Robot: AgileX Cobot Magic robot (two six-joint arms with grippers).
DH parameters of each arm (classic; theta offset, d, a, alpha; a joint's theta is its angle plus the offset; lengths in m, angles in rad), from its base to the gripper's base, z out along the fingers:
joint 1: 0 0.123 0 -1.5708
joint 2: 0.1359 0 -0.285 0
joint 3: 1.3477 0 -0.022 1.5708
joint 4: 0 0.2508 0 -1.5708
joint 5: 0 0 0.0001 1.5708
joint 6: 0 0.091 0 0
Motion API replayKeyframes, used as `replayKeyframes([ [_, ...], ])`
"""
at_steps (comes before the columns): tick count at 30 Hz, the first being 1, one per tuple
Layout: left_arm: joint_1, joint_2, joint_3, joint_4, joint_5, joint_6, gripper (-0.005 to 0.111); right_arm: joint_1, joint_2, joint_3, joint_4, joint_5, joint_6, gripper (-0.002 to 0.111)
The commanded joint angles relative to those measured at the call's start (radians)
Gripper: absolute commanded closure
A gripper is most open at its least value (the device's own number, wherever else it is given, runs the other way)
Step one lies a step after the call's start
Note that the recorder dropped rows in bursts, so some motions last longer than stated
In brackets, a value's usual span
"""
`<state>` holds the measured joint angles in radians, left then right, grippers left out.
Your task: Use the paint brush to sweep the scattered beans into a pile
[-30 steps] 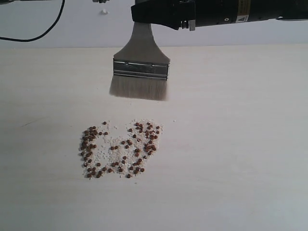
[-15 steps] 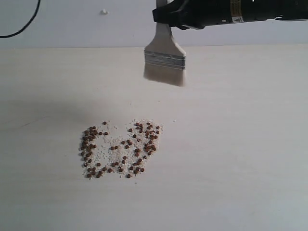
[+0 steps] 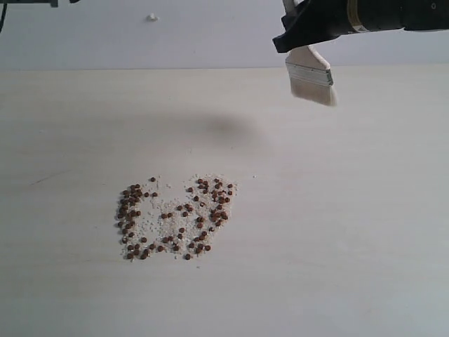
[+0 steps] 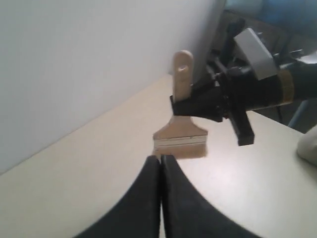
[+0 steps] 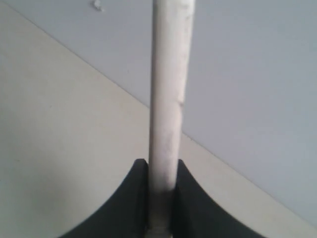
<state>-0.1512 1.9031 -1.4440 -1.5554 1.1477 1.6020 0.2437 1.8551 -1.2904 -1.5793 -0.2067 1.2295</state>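
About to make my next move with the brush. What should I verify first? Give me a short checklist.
1. Right pincer shut on the paint brush handle: ok.
2. Bristles off the table: ok, the brush hangs raised, far right of the beans.
3. Beans in one patch: ok, though loose and U-shaped.
4. Left pincer free: ok, shut, holding nothing.
5. Bristle condition: cannot tell, blurred.

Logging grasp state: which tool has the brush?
The right tool: it is shut on the paint brush handle. The left tool is shut with nothing in it.
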Motion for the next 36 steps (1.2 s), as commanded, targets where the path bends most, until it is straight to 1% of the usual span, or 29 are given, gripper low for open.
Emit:
replayKeyframes([
  [1,0.012,-0.103,0.138,-0.002,-0.188,0.008,0.107,0.001,-0.043,-0.004,-0.002,0.075,-0.001,0.108],
  [3,0.011,-0.181,0.244,-0.016,-0.325,0.061,0.107,0.001,-0.074,-0.004,0.000,0.113,0.019,0.108],
  [4,0.010,-0.217,0.291,-0.041,-0.379,0.092,0.107,0.001,-0.092,-0.002,0.000,0.122,0.033,0.108],
  [5,0.010,-0.272,0.366,-0.099,-0.450,0.139,0.107,0.001,-0.112,0.003,0.002,0.135,0.039,0.108],
  [7,0.010,-0.350,0.469,-0.189,-0.526,0.237,0.107,0.001,-0.147,0.019,0.002,0.147,0.039,0.108],
  [8,0.010,-0.413,0.538,-0.189,-0.569,0.298,0.107,0.008,-0.171,0.029,0.004,0.162,0.039,0.108],
  [10,0.010,-0.495,0.612,-0.189,-0.619,0.332,0.107,0.029,-0.202,0.051,0.004,0.207,0.037,0.108],
  [12,0.010,-0.599,0.706,-0.189,-0.647,0.357,0.107,0.073,-0.234,0.075,0.004,0.281,0.009,0.108],
  [14,0.010,-0.703,0.775,-0.189,-0.688,0.357,0.107,0.131,-0.258,0.092,0.004,0.351,-0.030,0.108],
  [18,0.010,-0.908,0.877,-0.189,-0.763,0.323,0.107,0.257,-0.289,0.117,0.004,0.480,-0.042,0.108],
  [22,0.010,-1.119,0.975,-0.189,-0.870,0.236,0.107,0.341,-0.311,0.125,0.018,0.526,-0.042,0.108],
  [26,0.010,-1.327,1.070,-0.189,-0.970,0.165,0.107,0.371,-0.327,0.126,0.069,0.526,-0.038,0.108],
  [31,0.010,-1.560,1.191,-0.189,-0.987,0.121,0.107,0.373,-0.336,0.133,0.173,0.526,-0.049,0.108],
  [36,0.010,-1.771,1.308,-0.189,-1.024,0.064,0.107,0.373,-0.336,0.173,0.157,0.523,-0.062,0.108],
])
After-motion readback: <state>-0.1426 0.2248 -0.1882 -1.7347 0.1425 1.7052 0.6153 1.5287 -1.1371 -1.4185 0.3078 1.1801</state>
